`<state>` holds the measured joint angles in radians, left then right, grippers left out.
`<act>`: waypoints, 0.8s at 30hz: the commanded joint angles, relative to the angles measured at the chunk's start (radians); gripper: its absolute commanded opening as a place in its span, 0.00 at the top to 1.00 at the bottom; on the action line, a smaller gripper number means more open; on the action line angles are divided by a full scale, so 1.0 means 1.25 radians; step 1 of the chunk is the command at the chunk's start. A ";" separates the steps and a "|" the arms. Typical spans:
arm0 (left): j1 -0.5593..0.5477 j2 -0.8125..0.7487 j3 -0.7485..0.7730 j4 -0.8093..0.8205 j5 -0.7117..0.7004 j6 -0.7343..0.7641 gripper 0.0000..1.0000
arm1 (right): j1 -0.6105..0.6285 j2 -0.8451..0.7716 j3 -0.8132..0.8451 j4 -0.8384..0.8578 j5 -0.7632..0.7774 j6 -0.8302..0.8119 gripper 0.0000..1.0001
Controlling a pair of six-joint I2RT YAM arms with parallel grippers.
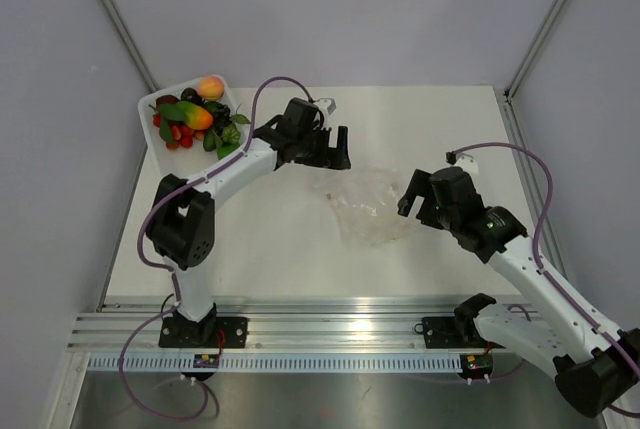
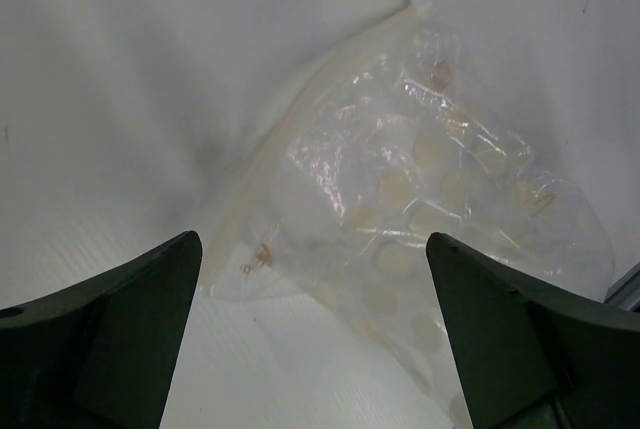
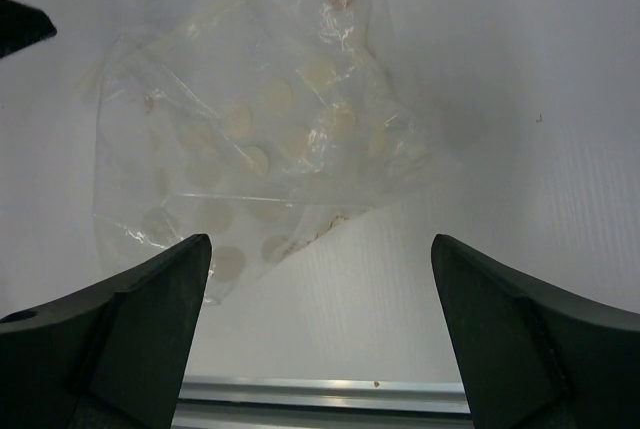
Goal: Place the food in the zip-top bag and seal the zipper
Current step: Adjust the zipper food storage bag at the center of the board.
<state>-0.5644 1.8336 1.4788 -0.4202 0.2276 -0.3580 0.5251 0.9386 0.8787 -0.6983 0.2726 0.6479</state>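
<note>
The zip-top bag (image 1: 368, 206) lies flat and crinkled on the table centre, clear with pale dots. It also shows in the left wrist view (image 2: 420, 189) and the right wrist view (image 3: 250, 139). Its zipper strip (image 2: 300, 119) runs along the bag's back edge, with a small white slider at the far end. The food (image 1: 195, 117), orange, red, green and dark pieces, is piled in a white tray (image 1: 150, 104) at the back left. My left gripper (image 1: 325, 154) is open and empty, above the bag's far-left edge. My right gripper (image 1: 415, 201) is open and empty at the bag's right side.
Grey walls enclose the table on three sides. An aluminium rail (image 1: 330, 334) runs along the near edge by the arm bases; it also shows in the right wrist view (image 3: 320, 394).
</note>
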 commanded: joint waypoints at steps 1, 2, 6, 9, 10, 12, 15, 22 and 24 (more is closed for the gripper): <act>0.002 0.061 0.082 0.024 0.070 0.030 0.01 | 0.006 -0.048 -0.046 -0.029 -0.050 0.050 0.00; 0.002 0.095 0.091 0.018 0.111 0.024 0.01 | 0.007 -0.054 -0.056 -0.033 -0.063 0.068 0.01; 0.002 0.117 0.069 0.046 0.209 -0.030 0.01 | 0.007 -0.107 -0.137 0.004 -0.112 0.122 0.01; 0.002 0.066 -0.030 0.135 0.292 -0.086 0.01 | 0.007 -0.137 -0.190 0.069 -0.165 0.163 0.01; 0.001 0.045 -0.065 0.207 0.306 -0.107 0.01 | 0.007 -0.132 -0.200 0.110 -0.180 0.171 0.01; 0.000 -0.029 -0.194 0.296 0.360 -0.182 0.01 | 0.007 -0.118 -0.228 0.161 -0.214 0.199 0.01; -0.005 -0.101 -0.322 0.399 0.374 -0.237 0.01 | 0.007 -0.065 -0.235 0.255 -0.260 0.217 0.00; -0.007 -0.263 -0.450 0.360 0.321 -0.228 0.01 | 0.005 0.103 -0.112 0.221 -0.120 0.080 0.01; -0.009 -0.287 -0.460 0.341 0.305 -0.219 0.01 | 0.001 0.159 -0.030 0.143 -0.033 0.039 0.00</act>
<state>-0.5697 1.5360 0.9272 -0.0406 0.6212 -0.6262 0.5289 1.0832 0.6998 -0.4808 0.0795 0.7994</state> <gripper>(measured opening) 0.988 0.993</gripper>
